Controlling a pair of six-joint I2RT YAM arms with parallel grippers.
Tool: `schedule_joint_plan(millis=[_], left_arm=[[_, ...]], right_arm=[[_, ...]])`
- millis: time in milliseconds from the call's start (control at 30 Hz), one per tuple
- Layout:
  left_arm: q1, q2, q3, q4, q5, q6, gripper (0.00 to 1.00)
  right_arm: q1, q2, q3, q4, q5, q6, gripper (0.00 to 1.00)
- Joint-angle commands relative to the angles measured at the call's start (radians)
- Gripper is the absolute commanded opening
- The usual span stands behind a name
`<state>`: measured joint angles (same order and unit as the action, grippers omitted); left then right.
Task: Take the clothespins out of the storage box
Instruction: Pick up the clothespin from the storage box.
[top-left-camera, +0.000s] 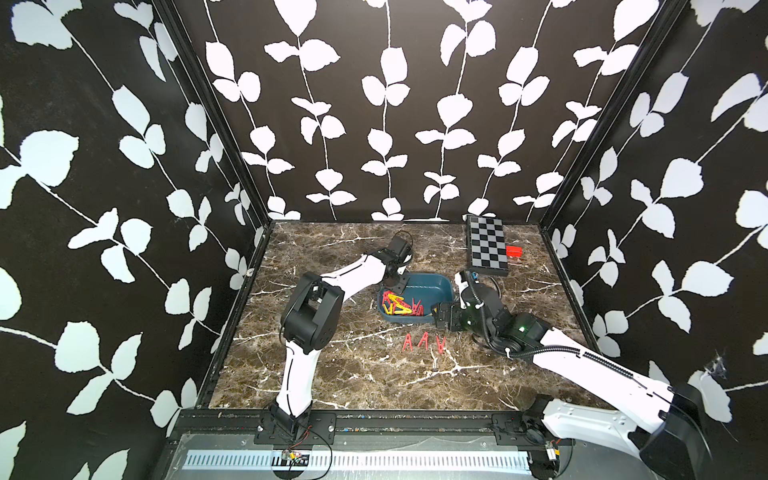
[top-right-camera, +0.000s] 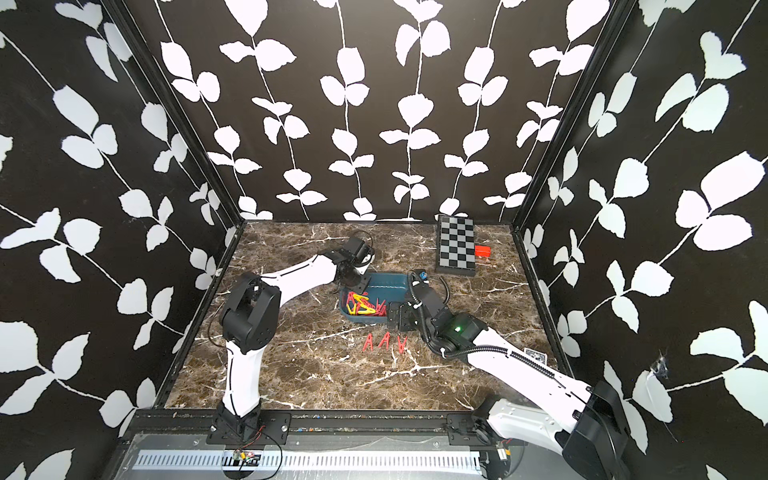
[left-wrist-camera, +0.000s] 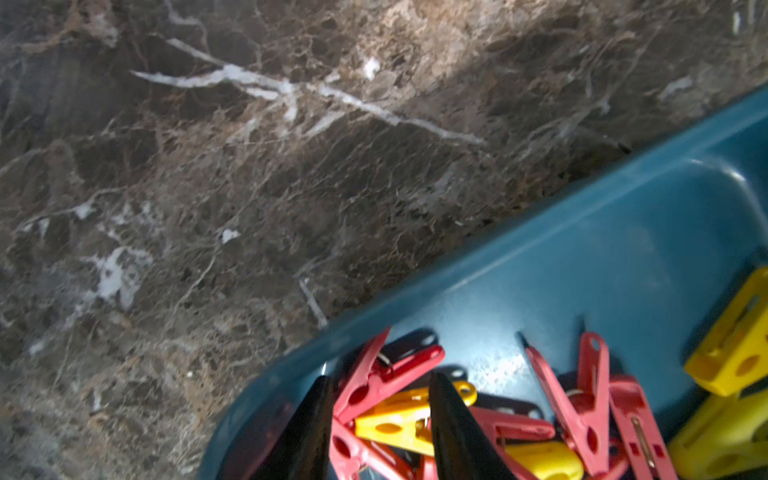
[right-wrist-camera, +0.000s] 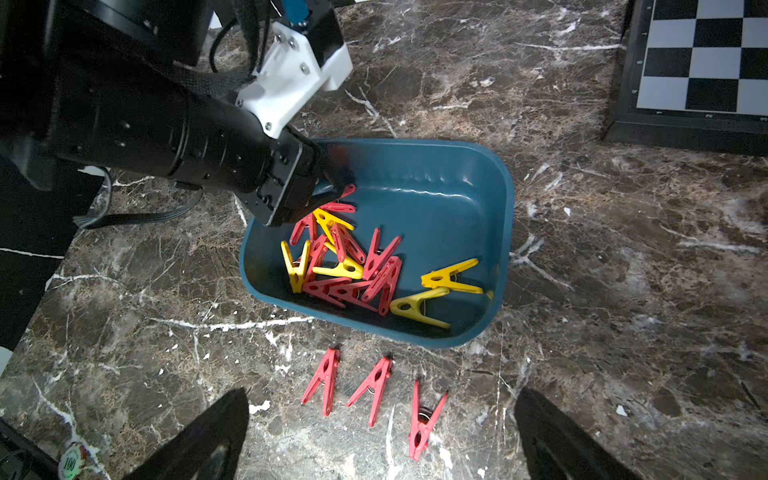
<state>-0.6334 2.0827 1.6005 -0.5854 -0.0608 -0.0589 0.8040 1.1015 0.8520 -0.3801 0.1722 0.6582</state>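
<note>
storage box (top-left-camera: 434, 286): shallow dark teal tub with rounded corners, upright, flat on the marble near table centre. smooth floor shows at its 1 o'clock end. clothespins (top-left-camera: 398, 305) inside it: red and yellow a-shaped pegs, jumbled and overlapping. in both top views the pile (top-right-camera: 365, 306) crowds the box's 7 o'clock end. two yellow pegs (right-wrist-camera: 449, 279) lie a bit apart from the heap. three red pegs (top-left-camera: 424, 343) lie flat in a row on the table, just outside the box at its 6 o'clock, none touching another.
</note>
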Motion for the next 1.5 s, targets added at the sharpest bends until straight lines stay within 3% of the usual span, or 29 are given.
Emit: schedule_joint_plan(millis=[0, 400, 667, 933, 1300, 1467], left_arm=[[-0.003, 0.012, 0.034, -0.035, 0.016, 0.025, 0.40], [-0.003, 0.072, 0.070, -0.045, 0.015, 0.021, 0.32], [-0.003, 0.061, 0.067, -0.054, 0.033, 0.013, 0.17], [-0.003, 0.000, 0.061, -0.053, 0.037, -0.011, 0.10], [-0.003, -0.146, 0.023, -0.077, 0.009, -0.068, 0.10], [-0.003, -0.261, -0.069, -0.077, -0.004, -0.147, 0.10]], right_arm=[[-0.013, 0.009, 0.025, -0.009, 0.004, -0.002, 0.99], [-0.024, 0.007, 0.021, -0.010, -0.017, 0.001, 0.99], [-0.026, 0.014, 0.015, -0.003, -0.025, 0.009, 0.99], [-0.026, 0.021, 0.005, 0.015, -0.034, 0.015, 0.99], [-0.026, 0.043, 0.012, 0.046, -0.061, 0.008, 0.99], [-0.026, 0.057, 0.022, 0.058, -0.080, -0.009, 0.99]])
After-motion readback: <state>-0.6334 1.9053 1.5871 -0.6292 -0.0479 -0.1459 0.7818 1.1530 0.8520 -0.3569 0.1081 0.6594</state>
